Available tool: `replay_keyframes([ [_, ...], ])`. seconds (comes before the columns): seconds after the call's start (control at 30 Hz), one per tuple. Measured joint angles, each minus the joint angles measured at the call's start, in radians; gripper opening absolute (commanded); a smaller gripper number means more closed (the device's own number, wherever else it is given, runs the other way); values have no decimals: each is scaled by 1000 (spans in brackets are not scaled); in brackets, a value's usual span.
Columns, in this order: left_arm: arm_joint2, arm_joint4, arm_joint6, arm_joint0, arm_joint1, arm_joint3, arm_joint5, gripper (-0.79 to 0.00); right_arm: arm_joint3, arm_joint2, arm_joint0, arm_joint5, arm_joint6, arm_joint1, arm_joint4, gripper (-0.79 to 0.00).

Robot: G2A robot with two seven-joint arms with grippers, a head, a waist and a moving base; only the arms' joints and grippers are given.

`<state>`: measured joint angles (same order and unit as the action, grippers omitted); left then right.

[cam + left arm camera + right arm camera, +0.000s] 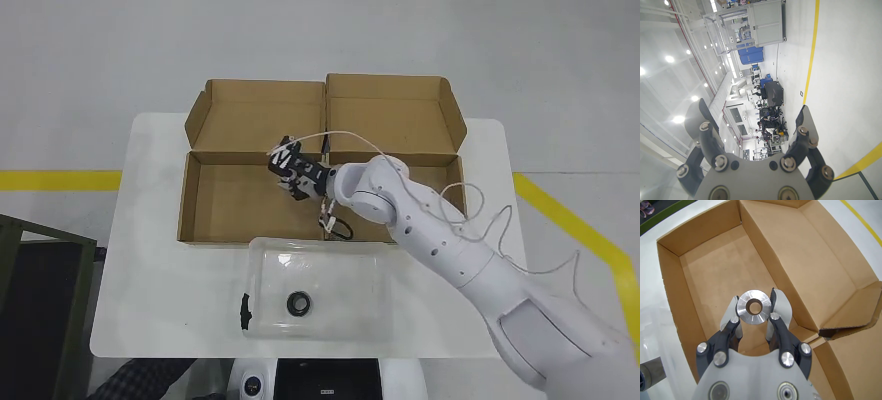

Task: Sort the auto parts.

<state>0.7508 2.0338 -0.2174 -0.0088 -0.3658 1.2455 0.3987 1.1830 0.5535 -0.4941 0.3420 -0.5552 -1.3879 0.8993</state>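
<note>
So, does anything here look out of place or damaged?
Only one thing: a small black part sits right at the clear bin's left wall, apart from the black ring; whether inside or outside, I cannot tell.

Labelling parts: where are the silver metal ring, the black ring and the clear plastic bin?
Silver metal ring (753, 319): right wrist view, flat face.
Black ring (290, 304): top view, rim.
Clear plastic bin (345, 295): top view, bare floor.

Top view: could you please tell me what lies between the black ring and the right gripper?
In the top view, the clear tray wall, then the cardboard box wall and bare floor.
</note>
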Motion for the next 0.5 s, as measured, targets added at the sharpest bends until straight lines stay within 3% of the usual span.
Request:
replay_keyframes([
  [0.3, 0, 0, 0, 0, 0, 0, 0, 0, -92, -32, 21, -14, 8, -44, 30, -770],
  [0.4, 0, 0, 0, 0, 0, 0, 0, 0, -115, -40, 24, -18, 12, -57, 42, -730],
  [0.5, 0, 0, 0, 0, 0, 0, 0, 0, -133, -48, 27, -23, 10, -69, 60, -634],
])
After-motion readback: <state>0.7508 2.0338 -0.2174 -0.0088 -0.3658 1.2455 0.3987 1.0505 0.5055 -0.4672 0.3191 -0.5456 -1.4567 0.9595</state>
